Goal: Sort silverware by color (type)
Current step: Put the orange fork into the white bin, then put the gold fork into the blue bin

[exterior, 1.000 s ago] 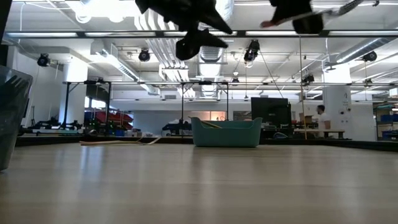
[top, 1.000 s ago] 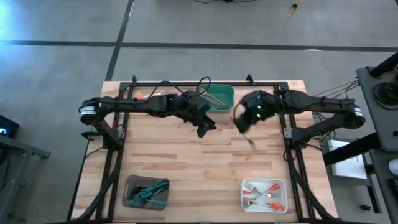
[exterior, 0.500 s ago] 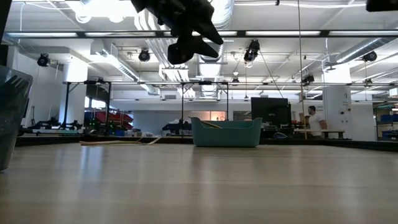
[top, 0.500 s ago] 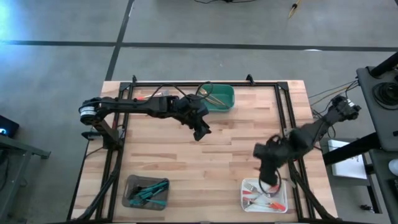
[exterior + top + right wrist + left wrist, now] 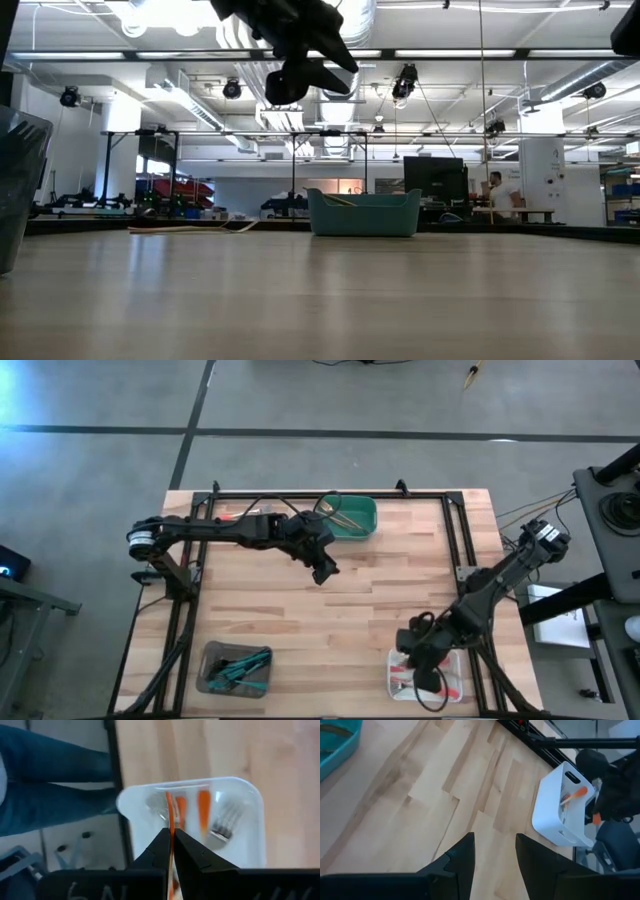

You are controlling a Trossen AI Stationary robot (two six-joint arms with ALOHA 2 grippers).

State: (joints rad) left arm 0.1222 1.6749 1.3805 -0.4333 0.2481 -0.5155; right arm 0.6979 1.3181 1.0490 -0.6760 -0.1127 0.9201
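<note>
My right gripper (image 5: 428,672) hangs over the white tray (image 5: 393,666) at the table's near right, shut on a red-orange-handled piece of silverware (image 5: 169,812). The tray holds several more red-orange-handled pieces (image 5: 204,812). My left gripper (image 5: 325,571) is open and empty, high above the middle of the table; it also shows in the low view (image 5: 300,75). A green tray (image 5: 352,518) at the far middle holds gold pieces. A grey tray (image 5: 237,668) at the near left holds teal-handled pieces. My right gripper pinches the thin red-orange handle (image 5: 170,822) between its two fingertips (image 5: 159,842). The fingers come from above, pointing down into the white tray. The piece runs on past the fingertips along their line, over the tray's inside; whether its far end touches the tray, I cannot tell.
Dark frame rails (image 5: 186,610) run along the table's left and right sides. The white tray and my right arm also show in the left wrist view (image 5: 555,815). A person's blue-clad legs (image 5: 55,780) stand beside the table's near right edge. The bare wood middle (image 5: 320,620) is open.
My right gripper has swung from beside the green tray at the far middle to the table's near right and come down over the white tray, carrying the red-orange-handled piece. My left gripper has drifted slightly toward the table's left edge, still open.
</note>
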